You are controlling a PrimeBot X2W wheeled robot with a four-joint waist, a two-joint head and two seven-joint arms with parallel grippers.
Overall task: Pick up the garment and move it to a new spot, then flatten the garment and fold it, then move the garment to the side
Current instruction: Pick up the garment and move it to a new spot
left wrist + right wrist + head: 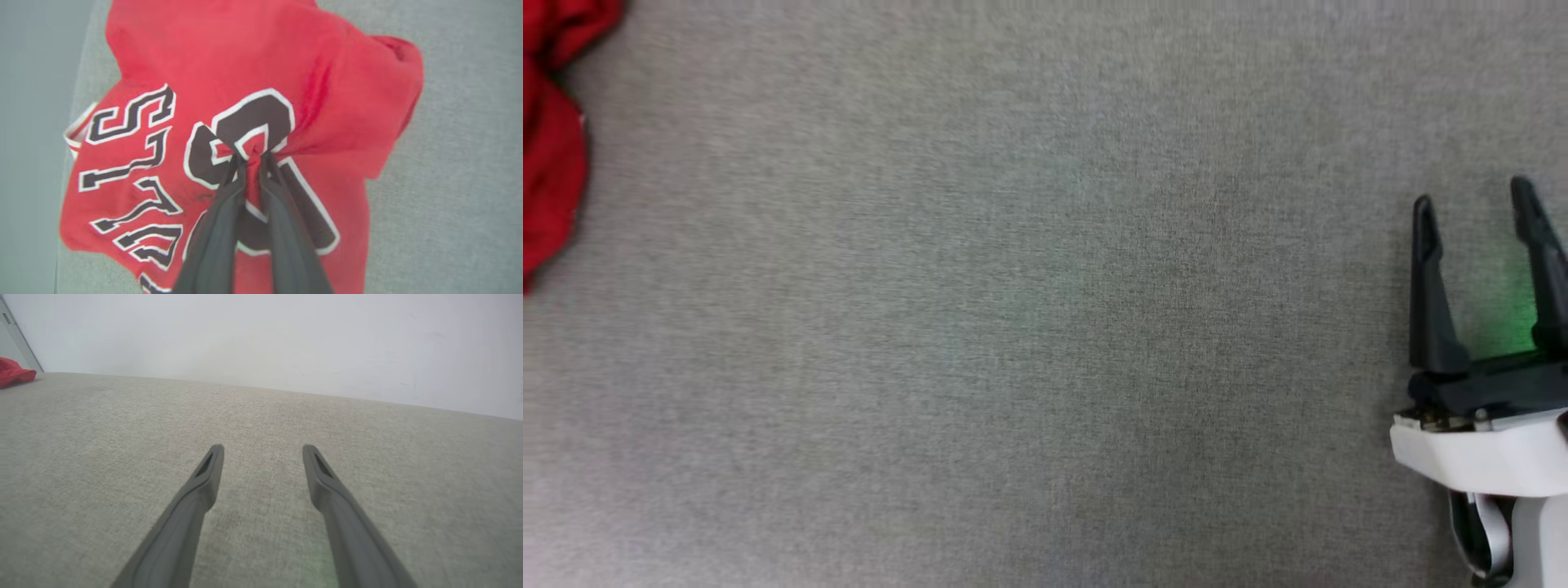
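The garment (253, 65) is a crumpled red jersey with black, white-outlined letters and a big number. In the left wrist view my left gripper (253, 157) is shut on a pinch of its red cloth at the number, the fabric puckering up between the dark fingers. A strip of the garment (551, 139) shows at the head view's far left edge, and a small red corner of the garment (14, 375) at the right wrist view's far left. My right gripper (1474, 196) stands open at the lower right over bare grey cloth, nothing between its fingers (210, 473).
A grey fabric-covered table (1029, 327) spreads across the head view. Its edge runs beside the garment in the left wrist view, with a grey floor (28, 122) beyond. A pale wall (261, 339) rises behind the table's far edge.
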